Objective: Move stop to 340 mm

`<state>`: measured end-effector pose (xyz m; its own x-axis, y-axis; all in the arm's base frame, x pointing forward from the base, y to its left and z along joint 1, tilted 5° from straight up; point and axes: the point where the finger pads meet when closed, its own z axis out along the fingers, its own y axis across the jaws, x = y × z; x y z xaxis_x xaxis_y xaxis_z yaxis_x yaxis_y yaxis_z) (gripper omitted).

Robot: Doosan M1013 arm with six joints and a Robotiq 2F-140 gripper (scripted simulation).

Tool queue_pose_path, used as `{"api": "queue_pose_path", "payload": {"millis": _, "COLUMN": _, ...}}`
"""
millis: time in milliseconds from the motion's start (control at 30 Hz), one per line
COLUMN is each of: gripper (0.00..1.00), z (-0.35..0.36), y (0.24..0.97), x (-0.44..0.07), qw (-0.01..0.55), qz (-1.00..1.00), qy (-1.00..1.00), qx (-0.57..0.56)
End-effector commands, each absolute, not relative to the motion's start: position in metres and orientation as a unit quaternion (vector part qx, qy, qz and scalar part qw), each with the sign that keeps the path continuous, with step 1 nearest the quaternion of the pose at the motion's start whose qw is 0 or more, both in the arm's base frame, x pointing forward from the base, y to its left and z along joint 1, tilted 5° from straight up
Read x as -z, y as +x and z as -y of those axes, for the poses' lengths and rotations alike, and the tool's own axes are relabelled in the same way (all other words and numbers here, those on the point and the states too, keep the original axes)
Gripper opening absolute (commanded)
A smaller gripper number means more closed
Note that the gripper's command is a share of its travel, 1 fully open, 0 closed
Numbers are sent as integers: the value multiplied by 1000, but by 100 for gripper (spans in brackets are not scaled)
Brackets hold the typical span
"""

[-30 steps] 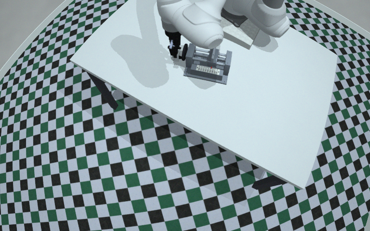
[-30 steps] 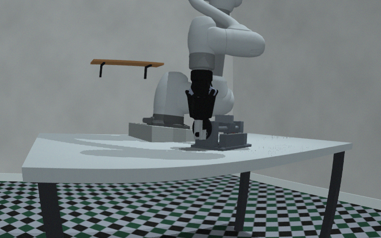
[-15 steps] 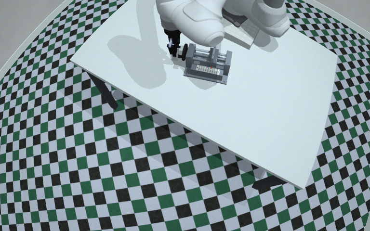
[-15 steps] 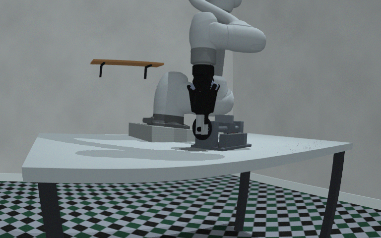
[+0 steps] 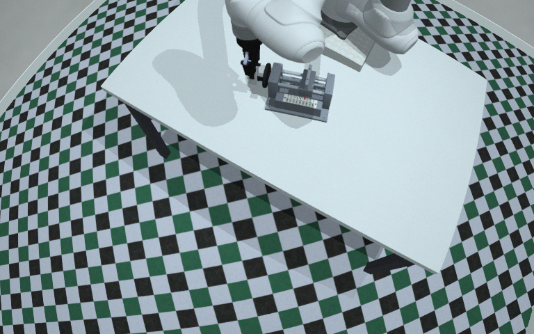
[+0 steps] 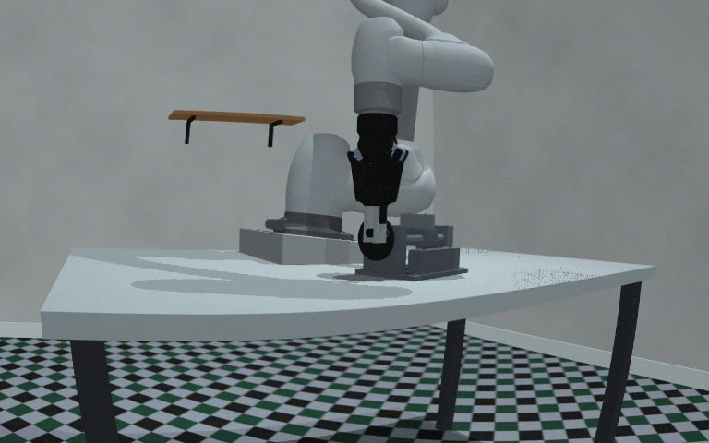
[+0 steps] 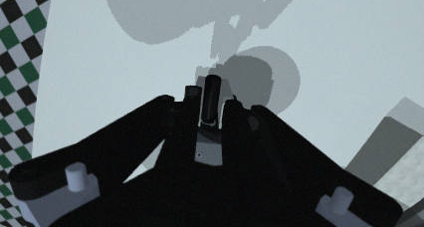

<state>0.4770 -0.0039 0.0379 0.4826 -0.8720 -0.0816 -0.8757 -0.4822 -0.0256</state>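
The worktop (image 5: 377,153) (image 6: 226,305) (image 7: 80,78) carries the stop (image 5: 308,80) (image 6: 417,221), its handwheel (image 5: 266,75) (image 6: 376,253) on the end nearest me. My gripper (image 5: 252,76) (image 6: 376,235) (image 7: 211,90) is clenched around the handle (image 5: 260,78) (image 7: 213,95) — its long axis jutting straight from the wheel's face, so I judge any further turn must arc around the hub. The red pointer's (image 5: 304,97) reading — too small to tell.

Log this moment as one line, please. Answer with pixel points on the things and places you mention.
fingers (image 5: 252,75) (image 6: 370,216) narrowed at handwheel (image 5: 266,75) (image 6: 376,253) (image 7: 212,98) | firm grip unclear | red pointer (image 5: 304,97) over scale (image 5: 290,99) | setting unreadable | release not yet done
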Motion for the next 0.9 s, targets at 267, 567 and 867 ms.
{"api": "queue_pose_path", "payload": {"millis": 267, "gripper": 4, "z": 6, "y": 474, "x": -44, "qw": 32, "qz": -508, "qy": -860, "qx": -29}}
{"api": "queue_pose_path", "payload": {"millis": 567, "gripper": 4, "z": 8, "y": 471, "x": -47, "qw": 32, "qz": -508, "qy": -860, "qx": -29}}
{"api": "queue_pose_path", "payload": {"millis": 867, "gripper": 4, "z": 11, "y": 467, "x": -51, "qw": 32, "qz": -508, "qy": -860, "qx": -29}}
